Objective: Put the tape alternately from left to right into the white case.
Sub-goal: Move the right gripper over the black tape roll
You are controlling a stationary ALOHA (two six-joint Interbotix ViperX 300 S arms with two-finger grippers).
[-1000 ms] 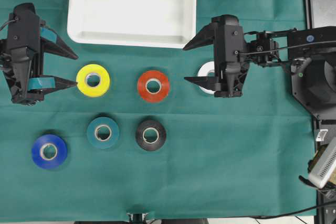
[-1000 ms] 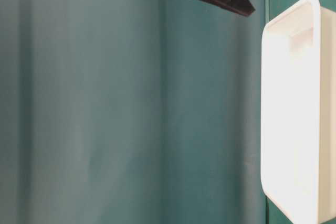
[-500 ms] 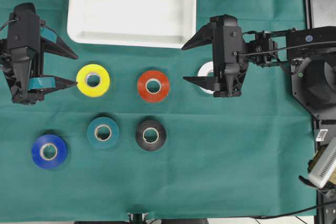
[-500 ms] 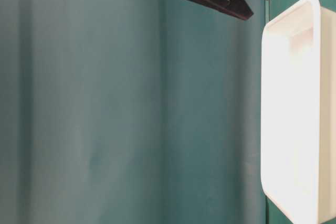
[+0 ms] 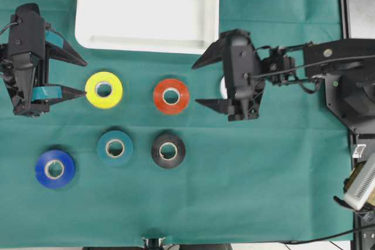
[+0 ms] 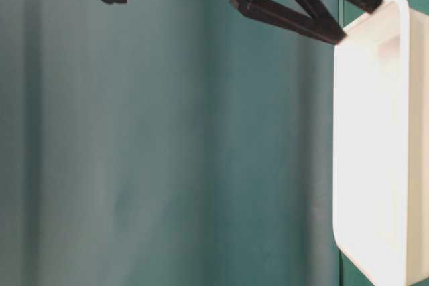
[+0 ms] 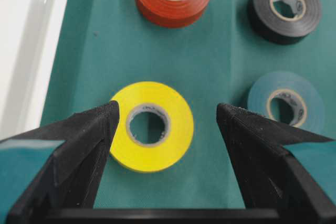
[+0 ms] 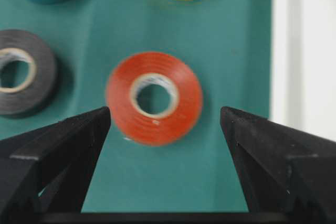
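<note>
Your left gripper (image 5: 75, 77) is sitting wide open with nothing in it, its fingers well above the worktop. Your right gripper (image 5: 204, 83) is hanging spread wide too, empty, just right of the red roll (image 5: 171, 96) and hiding most of the white roll (image 5: 223, 87). Teal (image 5: 115, 147), black (image 5: 168, 150) and blue (image 5: 54, 169) are lying on the green worktop (image 5: 263, 174). The white case (image 5: 146, 9) is sitting above the rolls with nothing inside.
</note>
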